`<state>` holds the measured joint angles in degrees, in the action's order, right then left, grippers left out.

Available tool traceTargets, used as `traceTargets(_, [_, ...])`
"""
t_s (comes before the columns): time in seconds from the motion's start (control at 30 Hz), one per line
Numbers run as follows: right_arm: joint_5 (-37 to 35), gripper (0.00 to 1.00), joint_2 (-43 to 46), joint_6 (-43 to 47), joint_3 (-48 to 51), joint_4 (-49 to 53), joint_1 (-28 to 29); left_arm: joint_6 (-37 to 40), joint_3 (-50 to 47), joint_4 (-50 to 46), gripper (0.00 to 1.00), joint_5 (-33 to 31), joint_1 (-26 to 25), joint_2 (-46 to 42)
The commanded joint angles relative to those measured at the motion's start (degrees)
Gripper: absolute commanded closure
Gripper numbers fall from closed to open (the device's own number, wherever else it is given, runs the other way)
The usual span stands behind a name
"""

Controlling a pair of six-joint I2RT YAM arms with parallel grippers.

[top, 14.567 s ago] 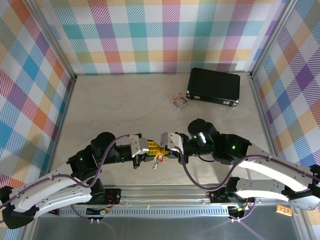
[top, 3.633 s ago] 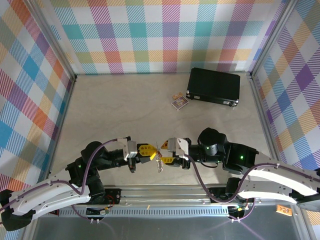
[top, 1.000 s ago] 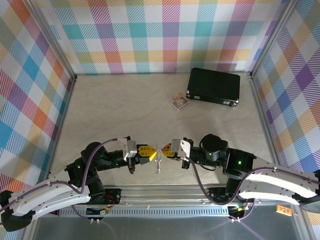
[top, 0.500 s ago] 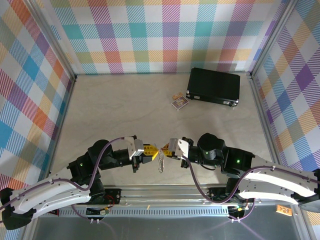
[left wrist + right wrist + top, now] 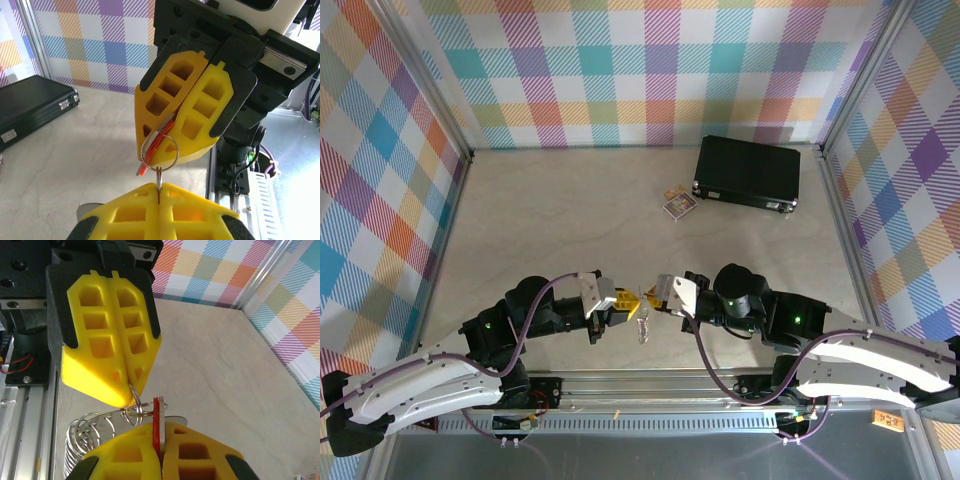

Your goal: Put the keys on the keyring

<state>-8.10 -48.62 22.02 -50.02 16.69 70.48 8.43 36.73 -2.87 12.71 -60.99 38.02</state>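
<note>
Item count: one red-headed key [image 5: 156,422], one keyring [image 5: 641,325], one black case [image 5: 747,172], one printed card packet [image 5: 679,201], two grippers: left gripper [image 5: 623,302], right gripper [image 5: 655,296].

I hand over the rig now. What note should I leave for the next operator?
Left gripper: shut on the keyring, with its chain hanging below.
Right gripper: shut on the red key.
Position: both are lifted, tip to tip, with the key at the ring.
Done: key and keyring are picked up and brought together.
Left: I cannot tell if the key is threaded. Check this, finish threading, then release.
</note>
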Motion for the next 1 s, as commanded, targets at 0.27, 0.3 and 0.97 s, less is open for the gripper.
traceTargets(0.27, [-8.07, 1.00, -5.02, 0.31, -6.79, 4.37, 0.02, -1.36, -1.55, 2.30, 0.70, -5.11, 0.08, -1.37])
traceTargets(0.3, [-8.67, 1.00, -6.61, -0.06, -8.18, 6.35, -0.19, -1.84, -2.35, 2.96, 0.64, -6.48, 0.08, -1.66])
traceTargets(0.97, [1.00, 1.00, -29.68, -10.59, -25.05, 18.52, -19.49, -11.03, -17.64, 13.28, 0.00, -25.14, 0.08, -14.84])
